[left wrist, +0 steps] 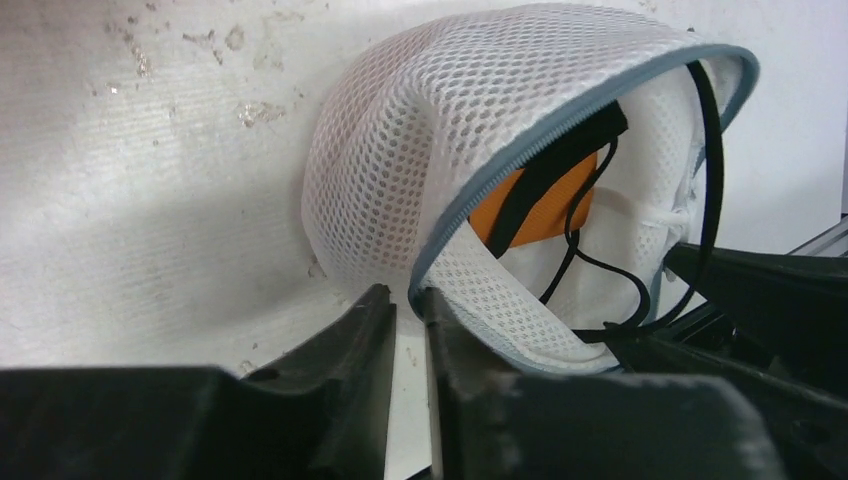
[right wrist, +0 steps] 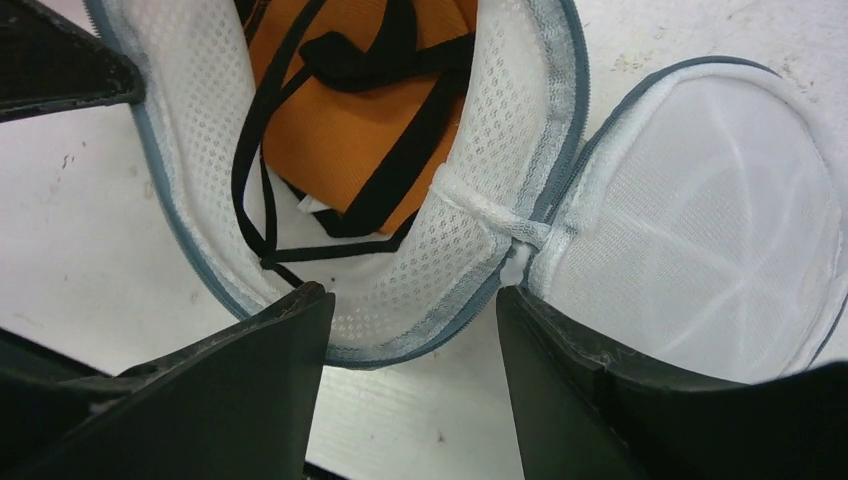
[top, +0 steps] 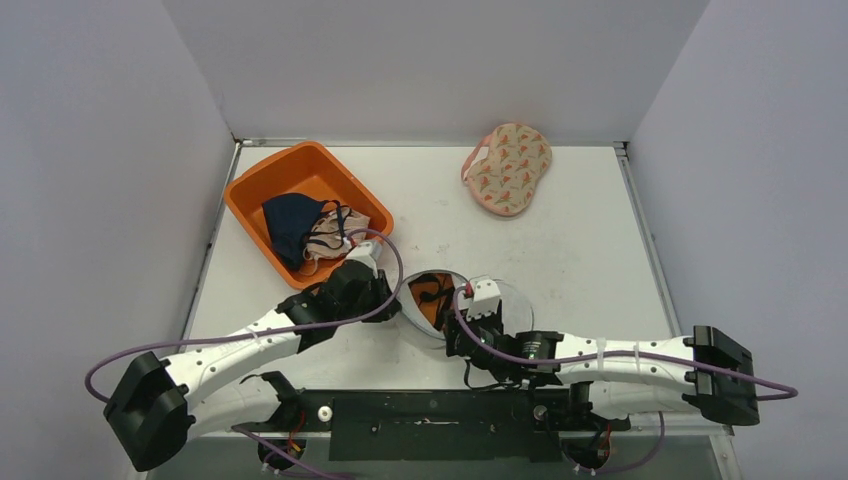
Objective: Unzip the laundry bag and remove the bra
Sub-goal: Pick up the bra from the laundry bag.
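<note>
Left gripper [left wrist: 405, 300] jaws almost together at the white mesh laundry bag [left wrist: 400, 150] rim, grip unclear; right gripper [right wrist: 410, 300] jaws spread beside it

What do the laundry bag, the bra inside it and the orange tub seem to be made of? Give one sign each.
Laundry bag: white mesh, probably synthetic; open honeycomb holes, grey zip edging.
Bra: smooth matte orange fabric; black straps, perhaps elastic.
Tub: likely moulded plastic; even colour, rounded rim.

Lab rig: white walls [top: 430, 60] enclose a table [top: 580, 250].
</note>
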### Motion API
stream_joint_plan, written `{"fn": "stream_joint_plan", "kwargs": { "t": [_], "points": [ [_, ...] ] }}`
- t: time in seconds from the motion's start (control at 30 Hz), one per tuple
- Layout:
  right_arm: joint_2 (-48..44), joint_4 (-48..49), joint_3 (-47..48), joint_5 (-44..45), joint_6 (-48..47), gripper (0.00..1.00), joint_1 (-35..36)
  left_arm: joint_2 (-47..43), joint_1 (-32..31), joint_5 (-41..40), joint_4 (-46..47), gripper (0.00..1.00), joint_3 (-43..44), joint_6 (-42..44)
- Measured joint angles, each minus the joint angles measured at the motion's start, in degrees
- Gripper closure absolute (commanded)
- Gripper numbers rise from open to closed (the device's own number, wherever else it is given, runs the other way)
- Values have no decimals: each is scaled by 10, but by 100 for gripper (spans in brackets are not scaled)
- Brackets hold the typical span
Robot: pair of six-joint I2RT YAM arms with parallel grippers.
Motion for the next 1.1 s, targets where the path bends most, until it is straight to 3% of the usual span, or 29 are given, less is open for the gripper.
{"fn": "stream_joint_plan", "kwargs": {
  "t": [0.07,0.2,0.5,0.73,0.87,1.1],
  "points": [
    [-1,-5,0,8,4,34,21,-14,-1,4,3,100,-19,0],
    [-23,-14,-1,23,12,23,65,-54,-4,8,9,100,-57,0],
    [-104,17,35,56,-26,20,85,-70,-5,17,33,100,-91,-4],
    [-15,87,90,-12,-65,29,-3,-53,-5,17,58,100,-91,-6],
    [24,118,70,-59,-73,28,-74,-43,-5,17,65,100,-91,-11],
    [69,184,28,-117,-106,27,-122,-18,-5,17,76,100,-88,-15]
  ]
}}
